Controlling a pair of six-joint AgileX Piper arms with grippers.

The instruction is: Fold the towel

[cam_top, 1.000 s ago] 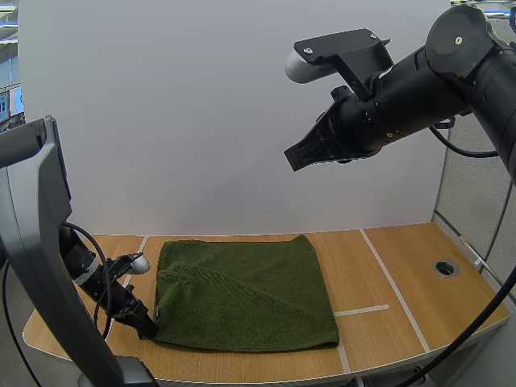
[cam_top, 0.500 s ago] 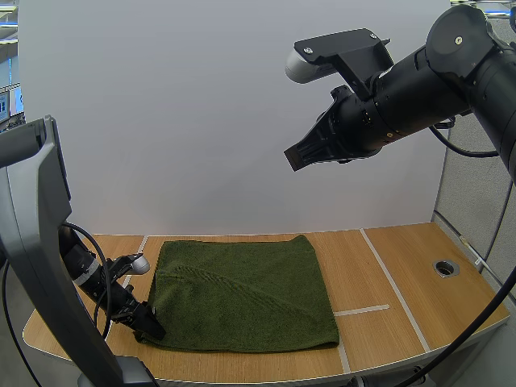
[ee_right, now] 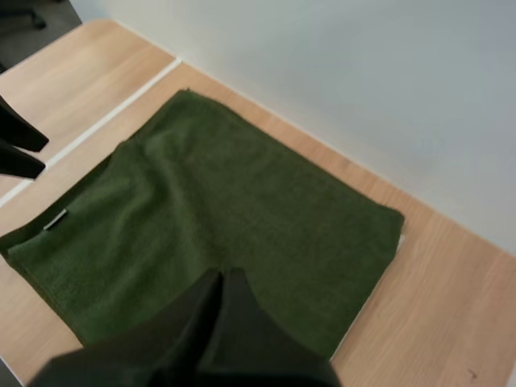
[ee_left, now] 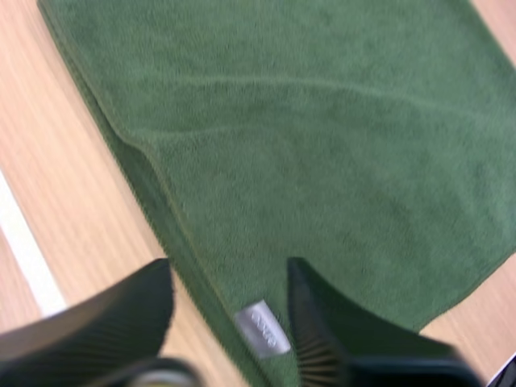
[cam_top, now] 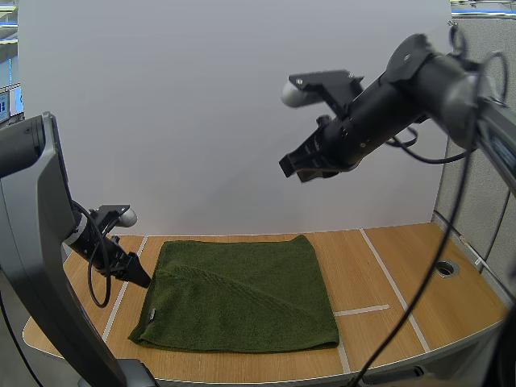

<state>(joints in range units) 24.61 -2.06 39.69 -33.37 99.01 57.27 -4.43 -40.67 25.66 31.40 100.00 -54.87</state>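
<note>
Dark green towel [cam_top: 242,294] — folded, flat on wooden table [cam_top: 403,274] — small grey label [ee_left: 262,329] at near-left edge.

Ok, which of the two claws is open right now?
The left claw, low at the towel's left edge: its fingers stand apart above the towel's tag. The right claw, high over the table, is shut.
</note>
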